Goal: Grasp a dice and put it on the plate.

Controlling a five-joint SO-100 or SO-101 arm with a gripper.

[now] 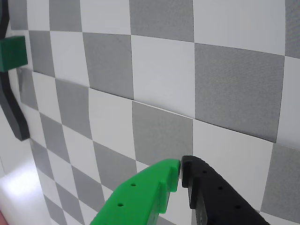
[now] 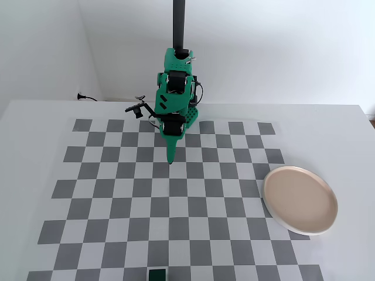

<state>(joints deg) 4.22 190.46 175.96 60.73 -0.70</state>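
- Wrist view shows the gripper with its green and black fingers pressed together, tips touching, nothing between them, poised over the checkerboard mat.
- Fixed view puts the dice at the mat's near edge, well apart from the fingertips and almost straight ahead of them, away from the arm's base.
- The plate lies off to the picture's right of the fingers, empty.
- Judged step: the reach. Spread the fingers first, then come down so one finger passes each side of the cube, square to its faces.
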